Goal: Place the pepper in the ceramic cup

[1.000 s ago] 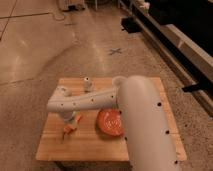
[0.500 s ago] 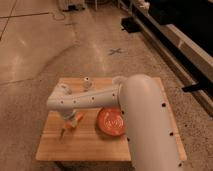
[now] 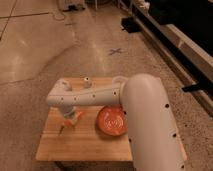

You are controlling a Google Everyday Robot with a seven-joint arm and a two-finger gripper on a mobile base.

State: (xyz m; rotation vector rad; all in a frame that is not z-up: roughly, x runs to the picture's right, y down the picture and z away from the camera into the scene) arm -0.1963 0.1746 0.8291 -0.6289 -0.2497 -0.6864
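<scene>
The gripper is seen low at the wooden table's left side, the orange pepper lying across under its tip, long axis from lower left to upper right, and it moves along with the gripper.

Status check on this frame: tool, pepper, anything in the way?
Status: tool low over left side of table, at the pepper. Not yet placed. Nearby: orange plate to its right, apart.

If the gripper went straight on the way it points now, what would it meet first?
The gripper points down over the left part of the wooden table. The orange pepper sits right at its tip, moving along with it, so probably the tabletop first; depth is unclear.
</scene>
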